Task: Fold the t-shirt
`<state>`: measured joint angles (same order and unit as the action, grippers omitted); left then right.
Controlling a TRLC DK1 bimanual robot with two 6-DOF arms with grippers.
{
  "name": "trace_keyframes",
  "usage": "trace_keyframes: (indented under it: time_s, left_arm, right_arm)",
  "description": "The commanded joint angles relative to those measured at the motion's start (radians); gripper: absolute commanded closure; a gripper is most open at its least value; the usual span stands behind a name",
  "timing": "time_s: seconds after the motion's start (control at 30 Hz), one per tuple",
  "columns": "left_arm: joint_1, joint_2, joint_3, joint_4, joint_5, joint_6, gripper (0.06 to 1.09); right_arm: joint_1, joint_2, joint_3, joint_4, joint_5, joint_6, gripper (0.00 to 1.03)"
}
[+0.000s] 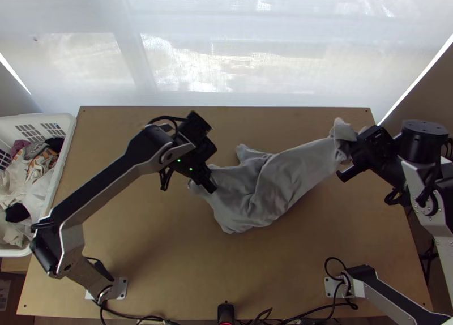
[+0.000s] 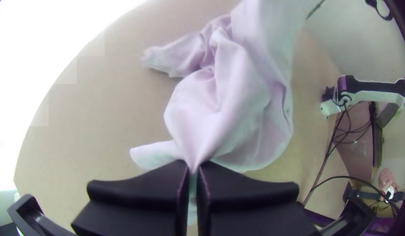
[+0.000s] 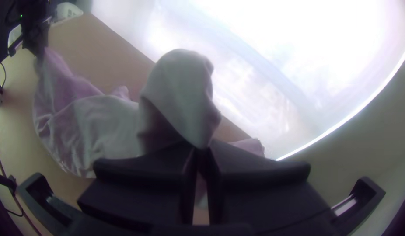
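Across the table [image 1: 141, 240], I'm holding the bunched t-shirt [image 1: 283, 180] slung between left gripper [image 2: 193, 168] and right gripper [image 3: 202, 153], both closed on cloth, so I'm reading this as untangling, with spreading flat needed before any folding.

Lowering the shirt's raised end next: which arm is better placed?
Right, I'd say: the right gripper pinches the raised end of the t-shirt, while the left gripper holds the opposite end, low over the table.
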<state>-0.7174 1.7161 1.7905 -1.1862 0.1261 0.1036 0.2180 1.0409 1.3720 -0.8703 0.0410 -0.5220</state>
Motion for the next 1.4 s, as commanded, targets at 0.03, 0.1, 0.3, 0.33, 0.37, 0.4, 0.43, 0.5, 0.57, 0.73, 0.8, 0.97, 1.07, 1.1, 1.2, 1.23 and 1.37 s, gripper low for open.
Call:
trace_keyframes:
  time_s: [0.03,0.1,0.3,0.33,0.37,0.4,0.43,0.5,0.57,0.73,0.8,0.97,1.07,1.1,1.2,1.23,1.37]
  left_arm:
    - [0.176,-0.153,0.096,0.007,0.012,-0.018,1.05]
    - [0.231,-0.173,0.136,0.007,0.015,-0.018,1.05]
    - [0.409,-0.239,0.227,0.019,0.043,-0.016,1.05]
    - [0.44,-0.25,0.23,0.028,0.05,-0.013,1.05]
    - [0.472,-0.26,0.23,0.036,0.061,-0.012,1.05]
    - [0.5,-0.266,0.23,0.039,0.069,-0.008,1.05]
    - [0.529,-0.273,0.228,0.045,0.07,-0.005,1.05]
    - [0.576,-0.277,0.225,0.059,0.083,-0.005,1.05]
    - [0.625,-0.285,0.213,0.109,0.084,-0.019,1.05]
    - [0.664,-0.276,0.147,0.152,0.084,-0.035,1.05]
    - [0.664,-0.265,0.067,0.177,0.084,-0.033,1.05]
    - [0.642,-0.217,-0.072,0.246,0.083,-0.016,1.05]
    - [0.613,-0.197,-0.103,0.323,0.067,-0.004,1.05]
    - [0.604,-0.187,-0.103,0.349,0.056,-0.002,1.05]
    - [0.589,-0.159,-0.102,0.41,0.04,0.002,1.05]
    - [0.587,-0.153,-0.1,0.413,0.04,0.001,1.05]
    - [0.562,-0.194,-0.117,0.392,0.044,-0.013,1.05]
  right_arm:
    - [0.09,0.073,0.231,-0.058,0.003,-0.006,1.0]
    - [0.123,0.094,0.276,-0.075,0.01,-0.007,1.0]
    - [0.215,0.174,0.412,-0.116,0.025,-0.009,1.0]
    - [0.231,0.188,0.429,-0.119,0.025,-0.009,1.0]
    - [0.248,0.202,0.441,-0.121,0.026,-0.007,1.0]
    - [0.268,0.212,0.449,-0.122,0.026,-0.003,1.0]
    - [0.284,0.222,0.449,-0.124,0.025,0.005,1.0]
    - [0.325,0.234,0.424,-0.124,0.028,0.005,1.0]
    - [0.348,0.246,0.426,-0.114,0.039,0.0,1.0]
    - [0.342,0.266,0.426,-0.056,0.094,-0.006,1.0]
    - [0.328,0.265,0.38,-0.038,0.106,-0.016,1.0]
    - [0.331,0.24,0.285,-0.026,0.105,-0.024,1.0]
    - [0.342,0.2,0.167,-0.035,0.105,-0.024,1.0]
    - [0.342,0.182,0.127,-0.035,0.105,-0.023,1.0]
    - [0.34,0.13,0.045,-0.038,0.103,-0.021,1.0]
    - [0.34,0.117,0.036,-0.052,0.103,-0.019,1.0]
    - [0.34,0.074,0.055,-0.127,0.102,-0.016,1.0]
